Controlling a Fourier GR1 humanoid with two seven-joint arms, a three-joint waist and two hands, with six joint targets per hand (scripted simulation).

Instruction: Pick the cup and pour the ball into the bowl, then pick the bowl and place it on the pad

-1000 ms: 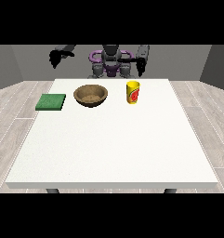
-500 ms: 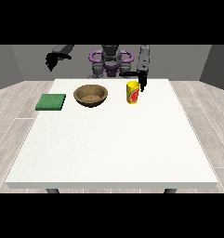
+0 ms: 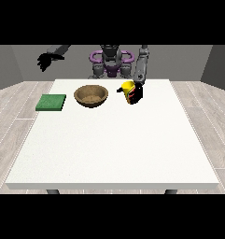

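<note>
Front view: half a second ago the yellow cup (image 3: 128, 91) stood upright on the worktop (image 3: 114, 144) with the hand at the view's right (image 3: 137, 93) just arriving beside it. Now the cup is tipped, its mouth turned towards the bowl (image 3: 91, 95), and the dark hand covers its right side. The hand seems to have closed round the cup, though how the fingers lie is too small to tell. The cup sits near the bowl's right rim, but there is still a gap between them. Whether it has left the worktop I cannot tell. No ball shows, neither in the cup nor in the bowl.

The other hand, at the view's left (image 3: 45, 60), hangs high and well clear of everything, fingers loosely spread, holding nothing.

The green pad (image 3: 51, 102) lies left of the bowl, untouched, and the bowl has not shifted.

My reading is that the pick of the cup is done or nearly so, and the pour is beginning. The cup probably needs to move over the bowl before tipping further, or the ball may land on the worktop.
</note>
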